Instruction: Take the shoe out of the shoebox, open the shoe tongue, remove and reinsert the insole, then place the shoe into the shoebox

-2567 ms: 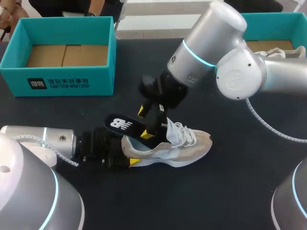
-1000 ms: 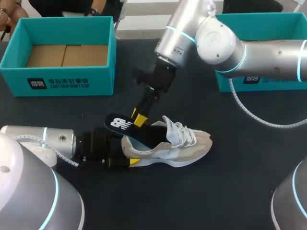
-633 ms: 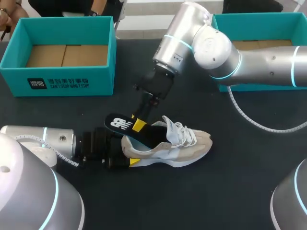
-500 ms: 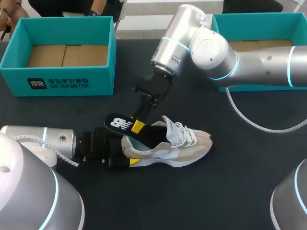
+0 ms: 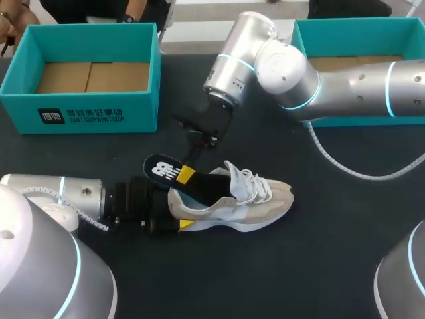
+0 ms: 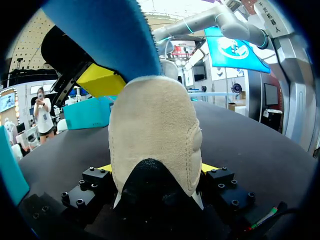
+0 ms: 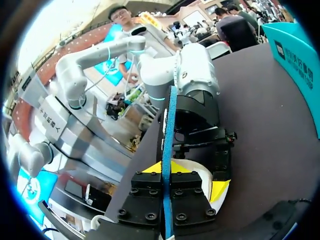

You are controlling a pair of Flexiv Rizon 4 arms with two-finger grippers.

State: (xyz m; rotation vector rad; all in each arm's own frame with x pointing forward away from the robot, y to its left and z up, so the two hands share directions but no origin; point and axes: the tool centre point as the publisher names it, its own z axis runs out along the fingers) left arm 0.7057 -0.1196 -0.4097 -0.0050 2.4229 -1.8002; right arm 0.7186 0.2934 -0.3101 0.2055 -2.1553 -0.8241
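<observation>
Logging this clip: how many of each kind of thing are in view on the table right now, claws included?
shoeboxes: 2 (left shoebox, right shoebox, both teal)
shoe: 1
insole: 1
claws: 2 (left claw on the shoe's heel, right claw on the insole)
Total: 6

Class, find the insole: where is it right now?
In the head view, near the middle of the table, the insole pokes out of the shoe at its heel end, clamped in the right gripper.

L gripper [image 6: 157,169] grips shoe [image 6: 155,125] heel; insole [image 6: 107,35] sticks up, R gripper [image 6: 101,80] on it.
</observation>
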